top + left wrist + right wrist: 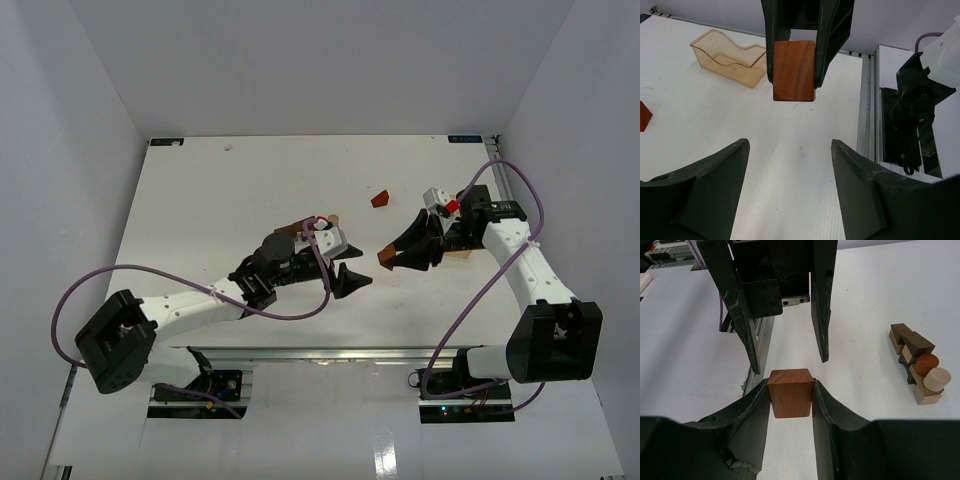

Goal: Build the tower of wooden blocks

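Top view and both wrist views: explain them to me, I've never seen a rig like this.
The machine is a left arm and a right arm, bolted at the near edge of a white table. The top view looks down on both; each wrist view looks along that arm's own end effector. The right end effector is shut on a reddish-brown block. The left end effector faces it, open and empty. On the table lie a cluster of wooden blocks, a reddish-brown wedge and a clear amber tray.

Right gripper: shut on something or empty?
Shut: the right gripper clamps a reddish-brown block, fingers flush on both sides.
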Controlling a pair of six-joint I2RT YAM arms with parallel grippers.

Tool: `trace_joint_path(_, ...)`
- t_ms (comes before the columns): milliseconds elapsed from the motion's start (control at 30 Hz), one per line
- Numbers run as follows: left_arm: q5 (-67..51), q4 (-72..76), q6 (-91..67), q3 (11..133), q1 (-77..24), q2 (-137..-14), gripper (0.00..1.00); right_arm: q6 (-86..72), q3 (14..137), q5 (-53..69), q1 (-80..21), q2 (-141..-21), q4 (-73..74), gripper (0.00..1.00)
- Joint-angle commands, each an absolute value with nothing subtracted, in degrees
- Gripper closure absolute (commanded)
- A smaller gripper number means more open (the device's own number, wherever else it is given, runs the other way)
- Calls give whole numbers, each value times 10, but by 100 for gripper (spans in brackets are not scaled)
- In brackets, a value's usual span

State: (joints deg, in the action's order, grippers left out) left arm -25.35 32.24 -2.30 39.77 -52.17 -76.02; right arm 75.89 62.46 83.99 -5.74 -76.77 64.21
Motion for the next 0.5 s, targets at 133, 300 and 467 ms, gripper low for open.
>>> trace_joint_path(133, -206, 186, -19, 401, -523, -661, 23, 770, 636, 847, -56, -765, 640, 92)
trace_joint_path(300, -212, 55, -54, 430, -481, -617, 23, 744, 677, 800, -65, -805, 637, 92)
trace_joint_path(467, -287, -16, -83, 413, -360, -559, 22, 661, 751, 736, -79, -852, 588, 92)
